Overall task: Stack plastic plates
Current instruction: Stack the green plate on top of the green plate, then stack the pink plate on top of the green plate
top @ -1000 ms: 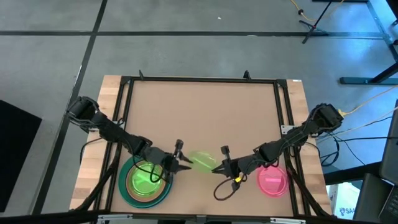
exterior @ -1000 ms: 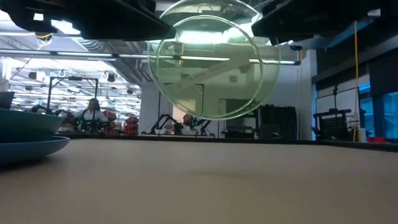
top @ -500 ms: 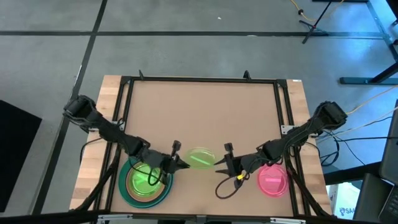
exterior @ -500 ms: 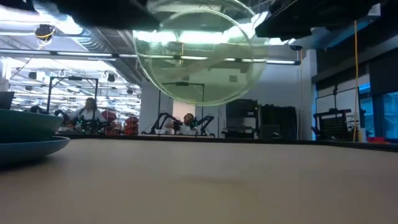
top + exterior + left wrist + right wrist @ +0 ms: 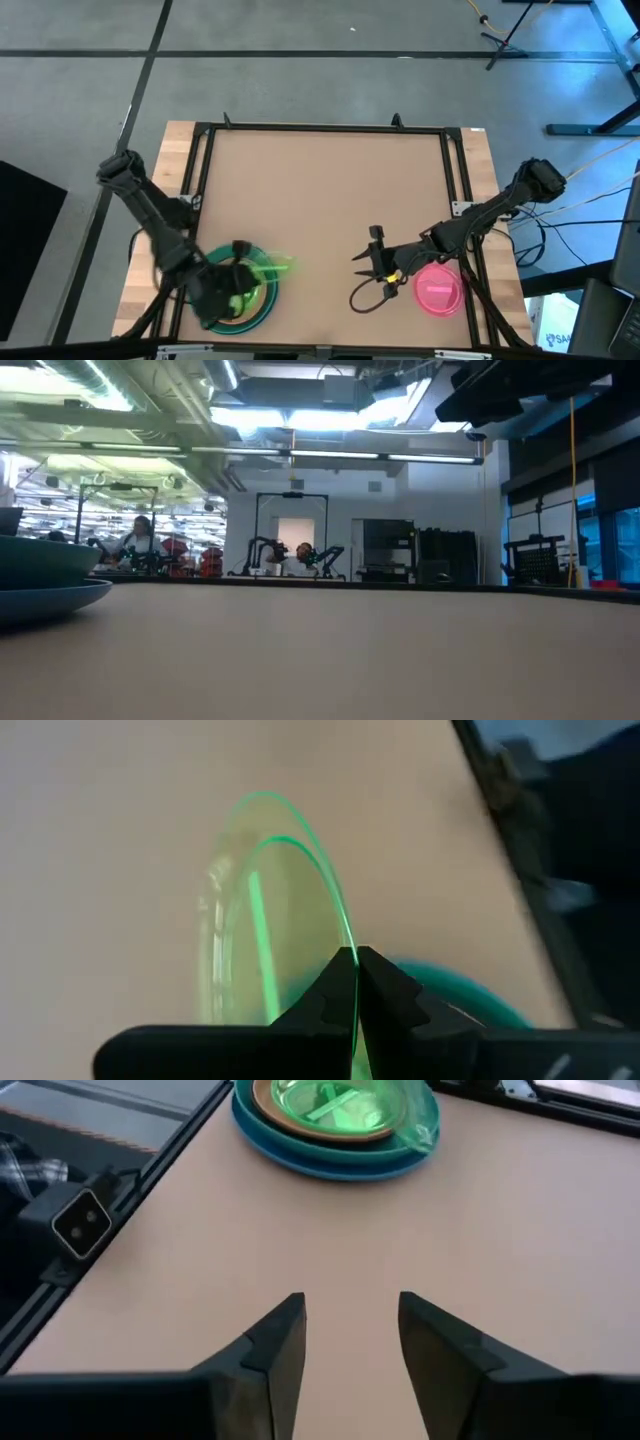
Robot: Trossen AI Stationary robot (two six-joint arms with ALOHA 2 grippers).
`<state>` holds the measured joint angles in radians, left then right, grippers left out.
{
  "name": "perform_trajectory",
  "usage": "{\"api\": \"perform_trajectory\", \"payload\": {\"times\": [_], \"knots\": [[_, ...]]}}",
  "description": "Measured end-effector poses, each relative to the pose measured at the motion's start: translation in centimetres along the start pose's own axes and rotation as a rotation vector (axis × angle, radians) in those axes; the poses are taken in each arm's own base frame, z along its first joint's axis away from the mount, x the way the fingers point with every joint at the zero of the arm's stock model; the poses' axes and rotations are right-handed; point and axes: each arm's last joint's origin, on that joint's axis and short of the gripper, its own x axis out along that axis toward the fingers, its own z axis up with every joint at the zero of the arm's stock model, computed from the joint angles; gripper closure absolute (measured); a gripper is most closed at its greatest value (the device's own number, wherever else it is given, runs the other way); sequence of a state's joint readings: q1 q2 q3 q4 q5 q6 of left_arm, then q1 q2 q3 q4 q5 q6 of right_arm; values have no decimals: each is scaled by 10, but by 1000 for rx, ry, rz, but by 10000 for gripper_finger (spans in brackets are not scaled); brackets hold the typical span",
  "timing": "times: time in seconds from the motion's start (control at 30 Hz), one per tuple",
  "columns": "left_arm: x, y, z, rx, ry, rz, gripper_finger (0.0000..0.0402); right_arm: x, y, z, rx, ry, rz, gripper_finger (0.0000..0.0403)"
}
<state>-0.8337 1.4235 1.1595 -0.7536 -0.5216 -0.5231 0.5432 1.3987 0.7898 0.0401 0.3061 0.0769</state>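
A stack of plastic plates stands at the table's near left: a large teal plate (image 5: 212,316) at the bottom, a peach one (image 5: 285,1118) and a small green one (image 5: 335,1102) inside. My left gripper (image 5: 246,273) is over this stack, shut on another small translucent green plate (image 5: 270,267). A small pink plate (image 5: 437,290) lies flat at the near right. My right gripper (image 5: 361,263) stands open just left of it, nothing between its fingers (image 5: 270,1345). My left gripper pinches the green plate's rim (image 5: 343,942) between its two fingers. The plate is lifted clear and stands tilted almost on edge, reaching out beyond the fingertips above the stack's right part.
A black frame (image 5: 320,128) runs around the brown table surface, with wooden strips (image 5: 150,240) outside it. A yellow-tipped cable (image 5: 372,296) loops in the air from my right gripper. The table's middle and far part is bare board (image 5: 320,190).
The green plate has passed from my right gripper to my left. My left gripper shut on its rim, my right gripper opened and drew slightly toward the right edge. My left gripper then swung toward the near left with the plate, bringing it over the stack.
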Motion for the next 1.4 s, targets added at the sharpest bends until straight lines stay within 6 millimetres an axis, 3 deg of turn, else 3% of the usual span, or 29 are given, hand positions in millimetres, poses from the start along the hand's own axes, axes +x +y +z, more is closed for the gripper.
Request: {"api": "perform_trajectory", "payload": {"times": [0.27, 0.57, 0.73, 1.0, 1.2, 1.4], "knots": [[-30, -39, -36, -275, 168, -169, 400, 0, -1, 4, -6, -39, -24, 249], [-15, -38, -71, -354, 261, -89, 373, 0, -1, 3, 61, -30, -13, 248], [-9, -33, -70, -408, 303, -88, 330, 0, -2, 2, 138, -19, -46, 248], [-6, -32, -67, -458, 412, -157, 280, -1, -2, -15, 268, 148, -58, 248], [-2, -32, -53, -330, 164, -131, 279, -5, -1, -31, 441, 352, 9, 248], [4, -29, -37, -195, -30, -84, 280, -16, 10, -48, 747, 668, 131, 248]]}}
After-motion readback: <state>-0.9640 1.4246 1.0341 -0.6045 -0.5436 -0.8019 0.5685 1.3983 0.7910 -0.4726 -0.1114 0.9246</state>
